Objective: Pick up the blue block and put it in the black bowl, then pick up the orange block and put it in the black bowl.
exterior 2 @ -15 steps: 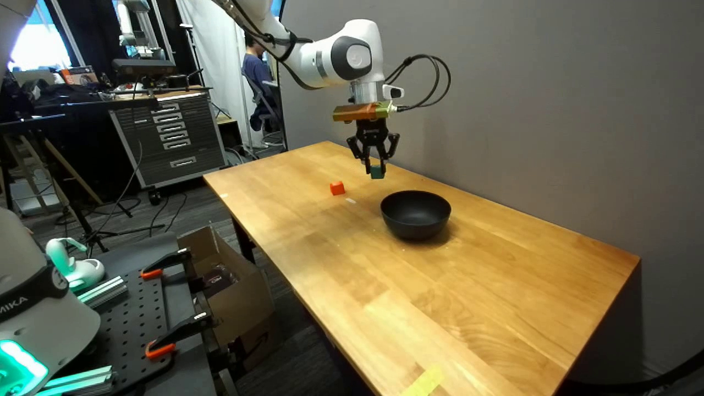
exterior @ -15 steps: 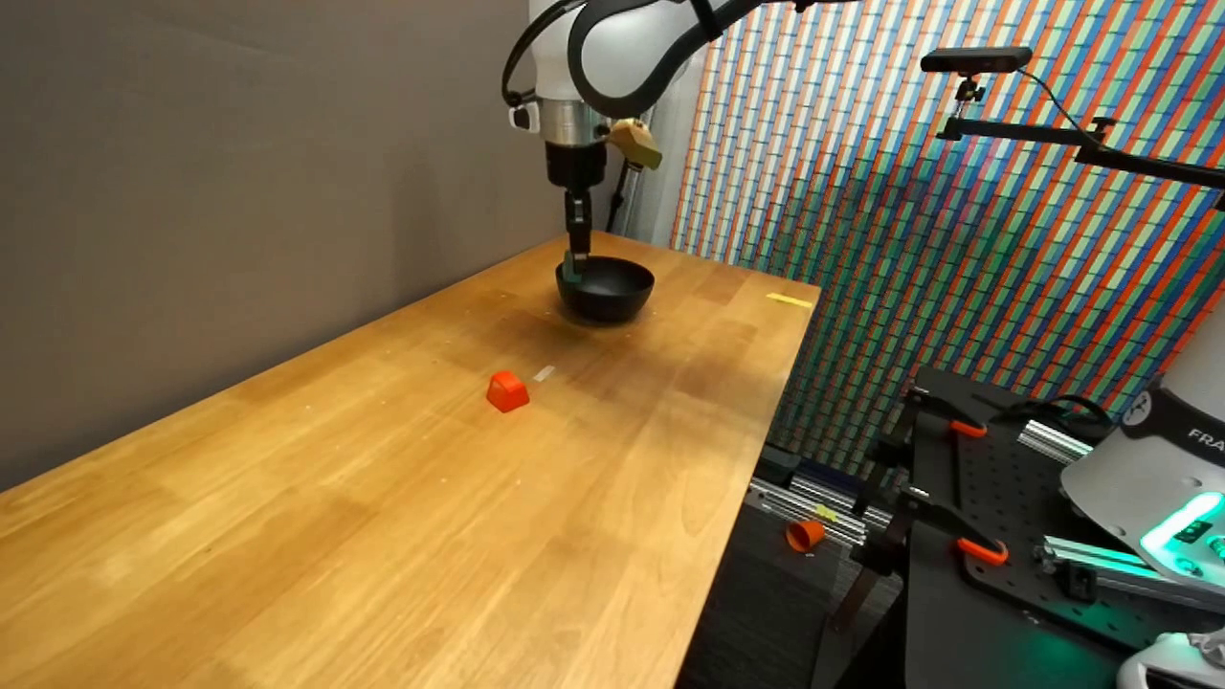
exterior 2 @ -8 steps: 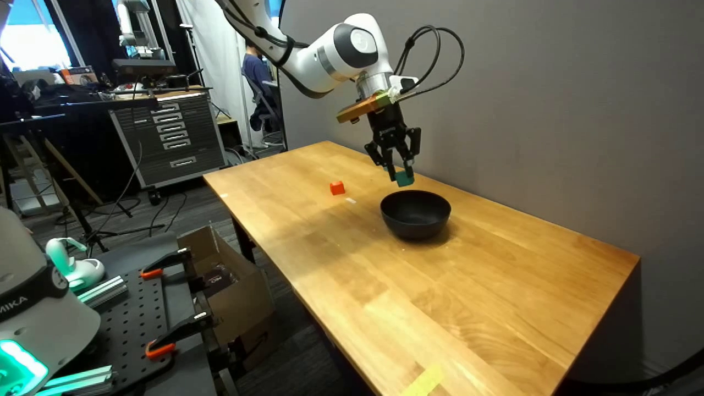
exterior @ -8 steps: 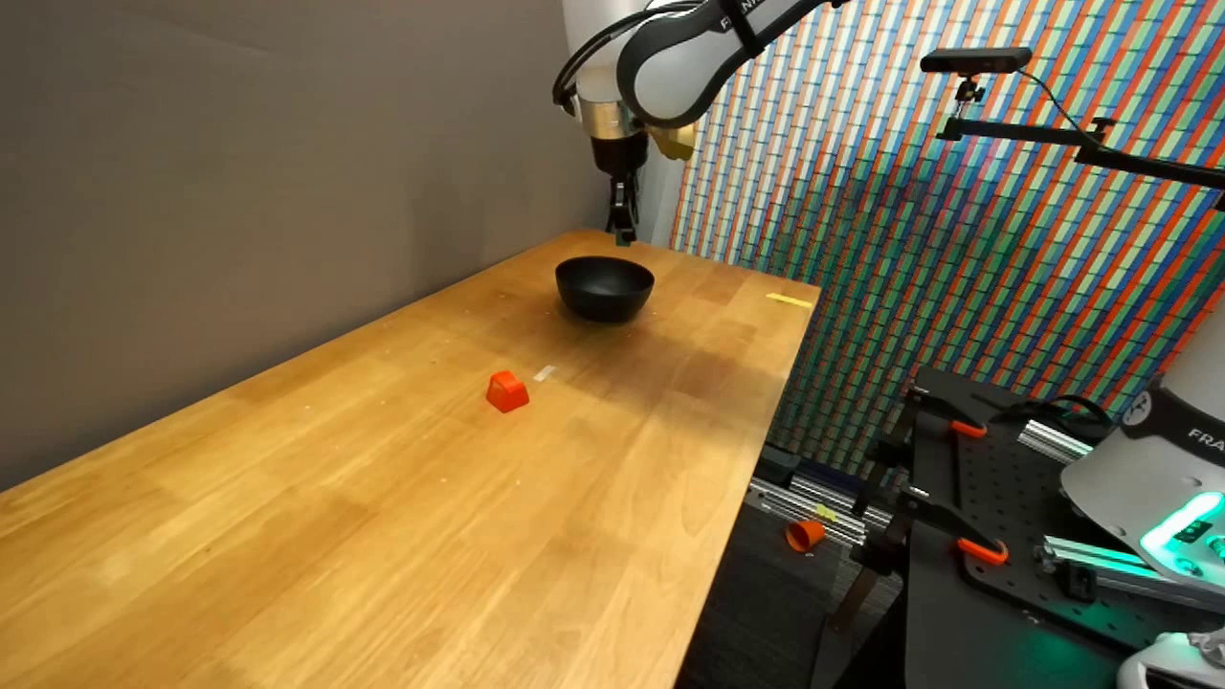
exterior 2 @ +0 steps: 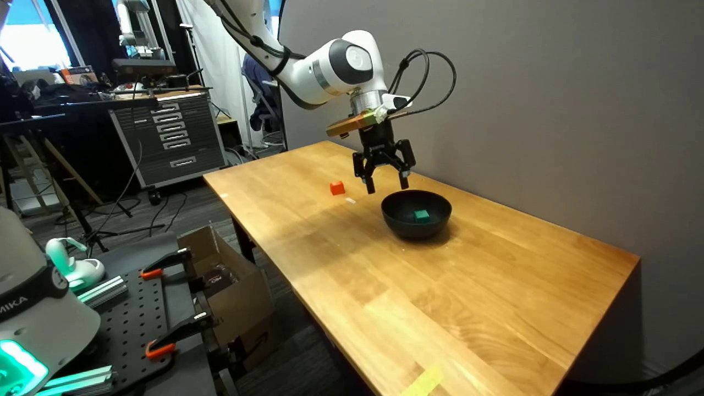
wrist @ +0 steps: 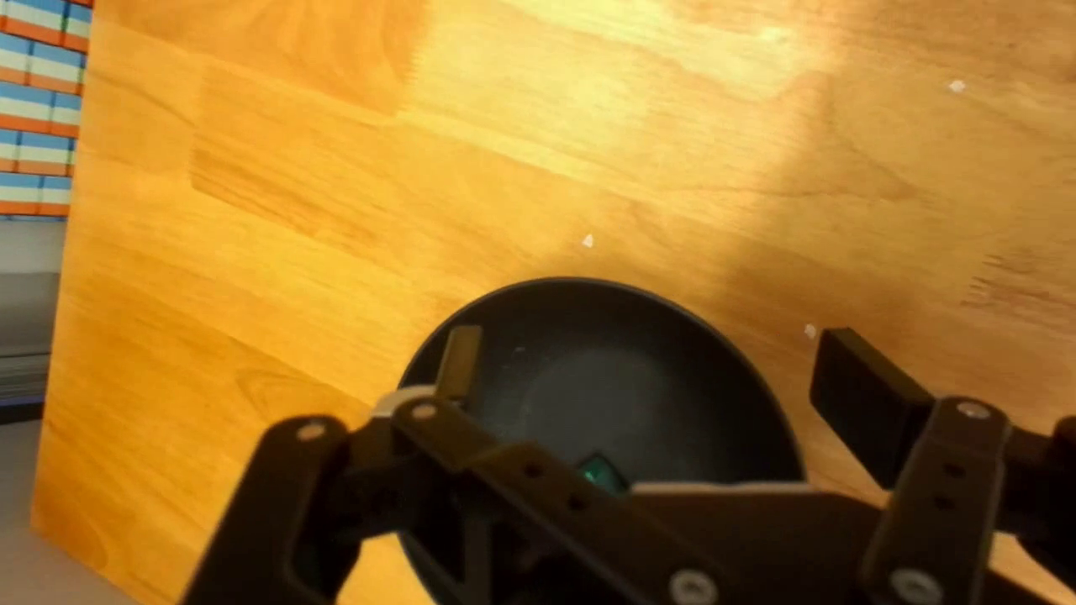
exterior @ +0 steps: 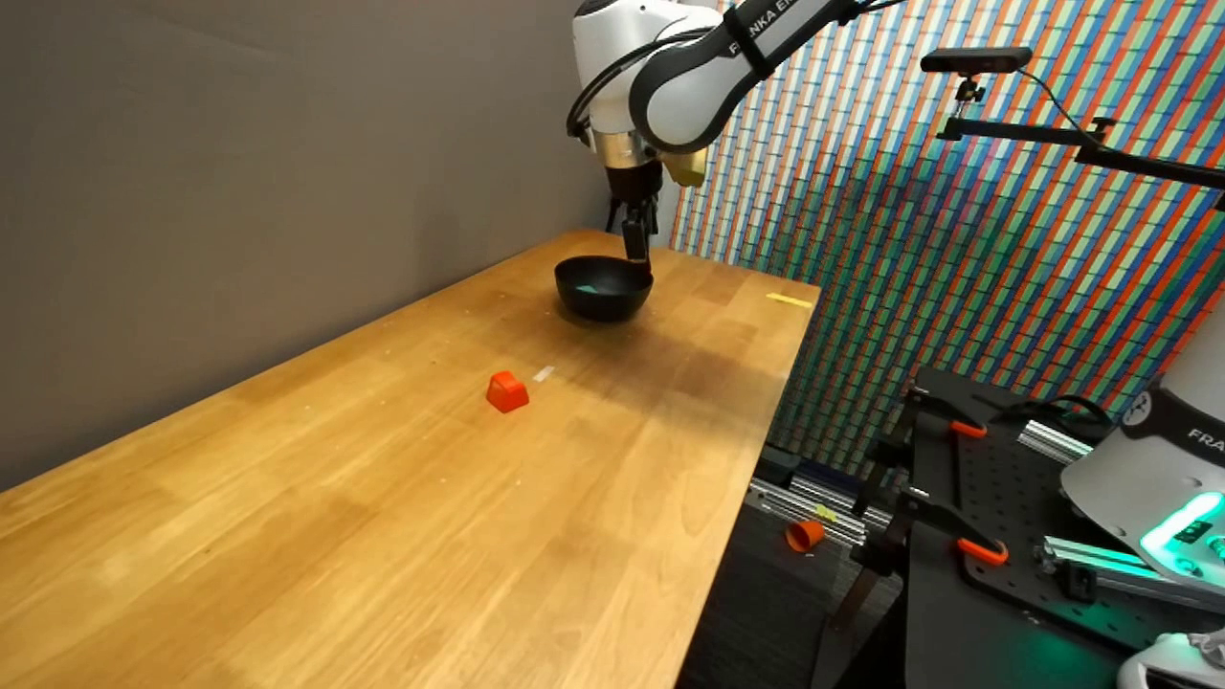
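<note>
Inside the black bowl (exterior 2: 406, 230) lies the blue block (exterior 2: 421, 216), looking teal; both exterior views show it there. My gripper (exterior 2: 388, 188) stands open just above the bowl's edge, its jaws spread wide with nothing held. From the wrist, one finger (wrist: 460, 361) appears over the bowl's inside and the other past its rim. A gripper link partly covers the blue block (wrist: 602, 471) in that view. On the bare tabletop sits the orange block (exterior: 507, 392), apart from the bowl; it is out of the wrist view.
The wooden table (exterior: 402, 498) runs along a grey wall (exterior 2: 522, 137). A small whitish tape scrap (exterior 2: 350, 201) lies near the orange block, and yellow tape (exterior 2: 426, 380) marks one table end. The robot's dark stand with clamps (exterior 2: 181, 330) is beyond the table's long edge.
A second ago my gripper was shut on the blue block beside the bowl. It has carried the block across, then opened; the block has dropped into the bowl. The orange block has stayed put.
</note>
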You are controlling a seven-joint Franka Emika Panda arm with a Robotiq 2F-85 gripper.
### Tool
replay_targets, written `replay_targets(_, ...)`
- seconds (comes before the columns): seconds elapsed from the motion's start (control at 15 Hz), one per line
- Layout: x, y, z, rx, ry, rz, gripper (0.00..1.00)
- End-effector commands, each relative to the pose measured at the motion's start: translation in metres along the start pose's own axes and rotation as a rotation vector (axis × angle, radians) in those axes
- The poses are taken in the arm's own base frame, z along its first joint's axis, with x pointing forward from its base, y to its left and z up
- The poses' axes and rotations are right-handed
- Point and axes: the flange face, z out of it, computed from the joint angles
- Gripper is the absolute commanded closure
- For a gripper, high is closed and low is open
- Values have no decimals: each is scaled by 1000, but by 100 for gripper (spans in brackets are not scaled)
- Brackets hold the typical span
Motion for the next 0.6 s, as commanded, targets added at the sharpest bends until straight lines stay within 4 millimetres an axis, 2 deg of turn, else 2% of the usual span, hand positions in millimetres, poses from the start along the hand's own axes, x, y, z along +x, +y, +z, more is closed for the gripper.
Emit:
replay_targets(0.0, -27, -14, -20, 42, 11, 15, 0)
replay_targets(0.2, -33, -21, -28, 20, 4, 20, 0)
replay_targets(0.53, -39, -36, -37, 98, 10, -2, 0)
